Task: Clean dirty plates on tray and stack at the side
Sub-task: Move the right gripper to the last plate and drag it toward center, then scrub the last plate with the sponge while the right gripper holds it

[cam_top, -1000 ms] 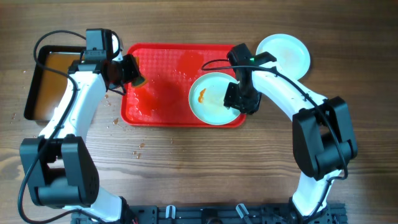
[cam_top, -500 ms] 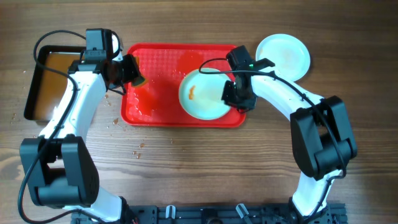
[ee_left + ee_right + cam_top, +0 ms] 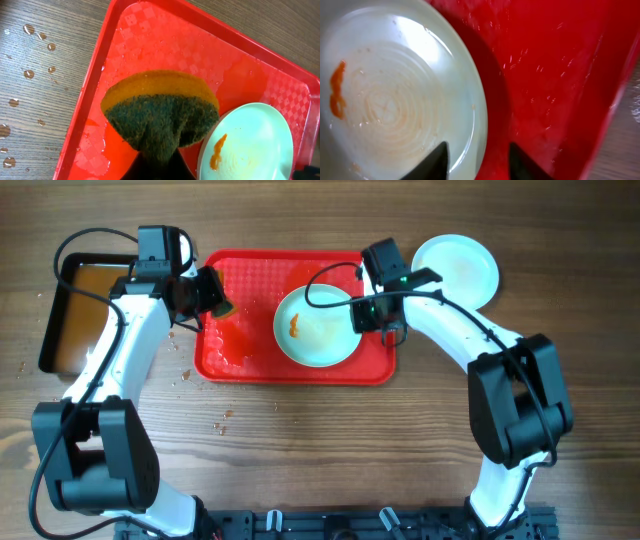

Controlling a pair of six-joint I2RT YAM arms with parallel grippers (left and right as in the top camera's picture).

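Right gripper (image 3: 372, 319) straddles the plate (image 3: 318, 328) rim, unclenched — left gripper (image 3: 208, 293) clamps the sponge (image 3: 161, 116).

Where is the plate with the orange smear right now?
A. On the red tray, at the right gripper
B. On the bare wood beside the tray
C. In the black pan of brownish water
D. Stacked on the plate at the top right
A: the smeared plate lies on the red tray, its right edge at the right gripper.
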